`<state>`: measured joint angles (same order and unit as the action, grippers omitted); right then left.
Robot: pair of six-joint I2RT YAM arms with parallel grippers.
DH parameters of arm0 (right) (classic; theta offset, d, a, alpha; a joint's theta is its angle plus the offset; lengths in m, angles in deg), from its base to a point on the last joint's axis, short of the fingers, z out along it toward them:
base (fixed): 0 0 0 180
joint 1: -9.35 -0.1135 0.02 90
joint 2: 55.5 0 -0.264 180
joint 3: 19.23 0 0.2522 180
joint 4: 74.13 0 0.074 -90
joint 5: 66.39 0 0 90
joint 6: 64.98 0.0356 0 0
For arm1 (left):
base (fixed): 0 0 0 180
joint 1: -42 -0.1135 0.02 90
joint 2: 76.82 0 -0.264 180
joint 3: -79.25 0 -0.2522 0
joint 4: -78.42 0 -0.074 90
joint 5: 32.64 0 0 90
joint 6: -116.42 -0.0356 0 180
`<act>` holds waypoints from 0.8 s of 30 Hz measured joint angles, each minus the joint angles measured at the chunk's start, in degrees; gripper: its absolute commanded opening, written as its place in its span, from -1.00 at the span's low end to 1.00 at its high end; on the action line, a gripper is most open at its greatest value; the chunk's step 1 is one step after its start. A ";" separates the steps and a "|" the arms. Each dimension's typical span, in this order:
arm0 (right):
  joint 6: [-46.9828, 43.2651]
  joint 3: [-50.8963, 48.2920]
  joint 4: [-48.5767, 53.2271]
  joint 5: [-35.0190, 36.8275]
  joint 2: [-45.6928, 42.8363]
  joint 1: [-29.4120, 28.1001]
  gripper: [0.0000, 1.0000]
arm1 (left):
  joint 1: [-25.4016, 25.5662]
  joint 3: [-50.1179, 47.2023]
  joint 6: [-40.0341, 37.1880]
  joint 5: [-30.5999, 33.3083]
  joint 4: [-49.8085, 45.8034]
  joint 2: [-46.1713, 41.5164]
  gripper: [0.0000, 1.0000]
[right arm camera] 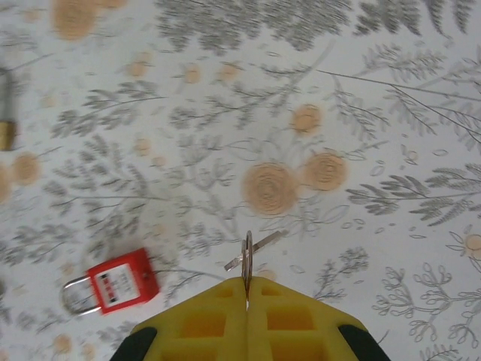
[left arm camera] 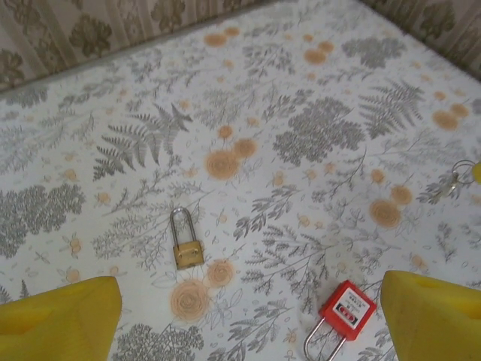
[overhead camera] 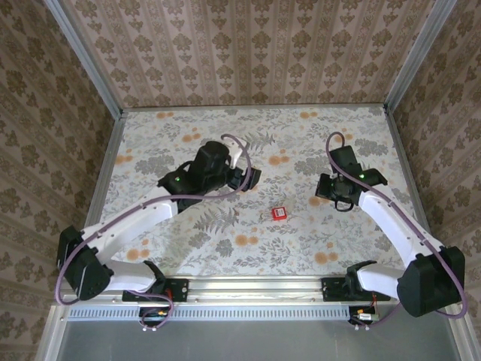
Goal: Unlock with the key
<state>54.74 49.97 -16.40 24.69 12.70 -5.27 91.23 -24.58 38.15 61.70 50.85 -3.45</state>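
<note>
Between the closed fingers of the right end effector (right arm camera: pixel 246 280) sits the key (right arm camera: pixel 255 248). Its ring is pinched edge-on and the silver blade sticks out to one side, above the bench (overhead camera: pixel 338 135). So the pick-up of the key looks done, but the unlocking itself is not yet begun.

The red padlock (right arm camera: pixel 122 281) lies flat on the bench, to the lower left of the key in the right wrist view and apart from it. A brass padlock (left arm camera: pixel 187 254) lies farther off, also flat. Both shackles seem closed. Which of the two this key fits, I cannot tell.

The left end effector (left arm camera: pixel 244 301) hovers over the bench with its fingers wide apart and holds nothing. The red padlock lies near the finger on the right of that view.

In my judgement, what is left is to steady a padlock, bring the blade to the keyhole, push it in and turn until the shackle comes free. The blade points sideways, so it may need a new angle first.
</note>
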 measured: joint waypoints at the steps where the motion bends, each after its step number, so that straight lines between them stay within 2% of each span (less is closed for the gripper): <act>1: 0.00 1.36 0.79 -0.11 -0.02 -1.05 -0.97 | 0.15 -1.90 0.02 0.00 2.27 -1.14 0.79; 4: 0.00 5.77 2.71 -0.33 -0.02 -4.50 -0.97 | 0.55 -8.59 -0.02 -1.09 9.42 -3.56 0.90; 10: 0.26 12.98 4.81 -0.52 -0.02 -10.03 -0.96 | 0.72 -20.17 0.07 -6.10 18.62 -5.22 0.84; 17: 0.94 15.50 5.92 -0.50 0.13 -14.05 -0.96 | 0.72 -23.98 0.20 -7.85 23.93 -6.10 0.77; 24: 1.99 18.18 6.62 -0.50 1.44 -16.81 -0.96 | 0.87 -29.24 0.11 -8.00 29.38 -9.40 0.62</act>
<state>56.73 68.16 -9.78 24.19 14.15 -22.07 92.11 -53.82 38.26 53.70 80.23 -12.85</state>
